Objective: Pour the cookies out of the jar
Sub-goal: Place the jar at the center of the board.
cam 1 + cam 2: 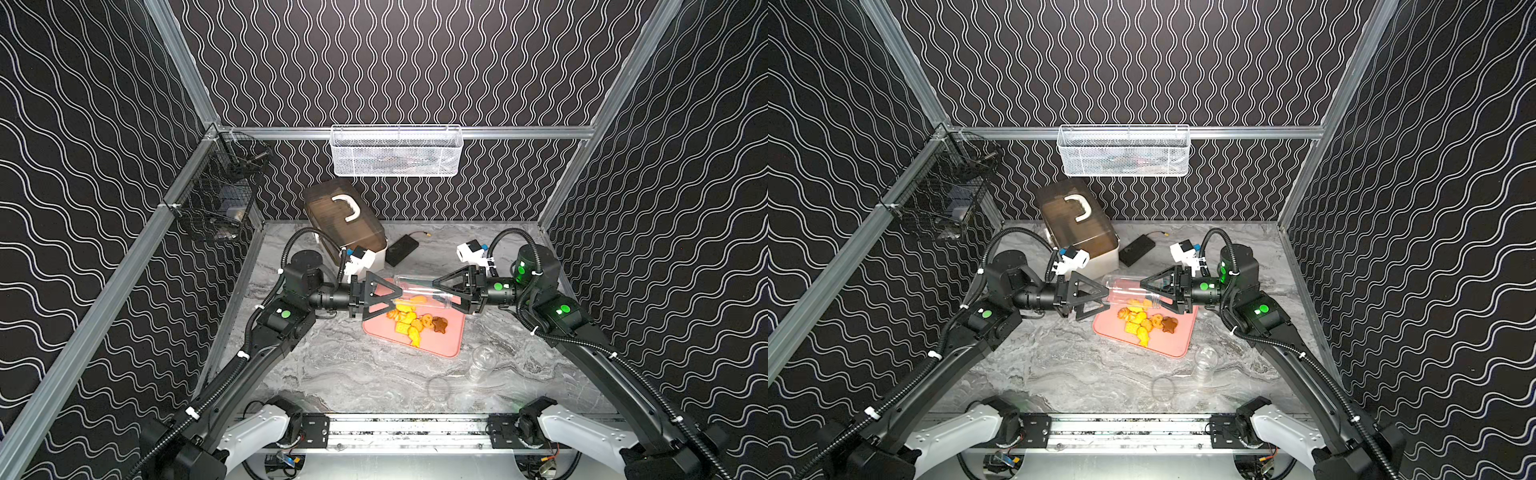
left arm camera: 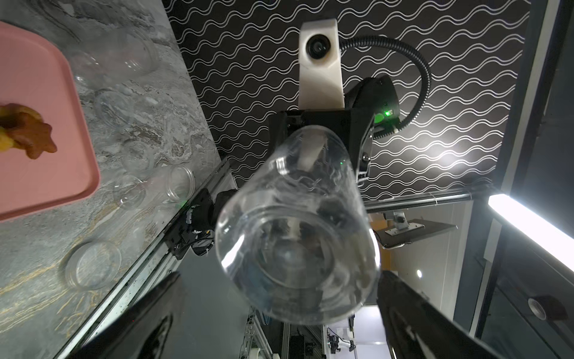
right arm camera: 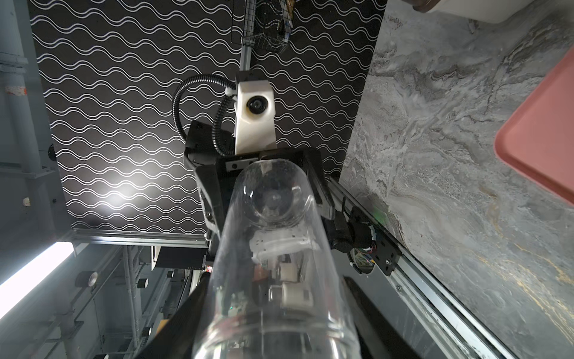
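The clear jar [image 1: 419, 286] [image 1: 1129, 286] lies level in the air above the pink tray [image 1: 440, 345] [image 1: 1167, 345]. My right gripper [image 1: 444, 292] [image 3: 276, 326] is shut on the jar's threaded neck end [image 3: 279, 279]. My left gripper [image 1: 395, 300] [image 2: 279, 323] stands open, its fingers on either side of the jar's base [image 2: 298, 236] with a gap on at least one side. In both wrist views the jar looks empty. The cookies [image 1: 409, 322] [image 1: 1142, 322] lie heaped on the tray, with the brown star [image 2: 34, 140] at the heap's edge.
A clear lid [image 1: 439, 388] and a second clear jar [image 1: 484, 361] lie in front of the tray. Behind it are a brown-lidded box [image 1: 345, 220] and a black device [image 1: 401, 249]. A white mesh basket [image 1: 397, 151] and a black wire basket [image 1: 224, 195] hang on the walls.
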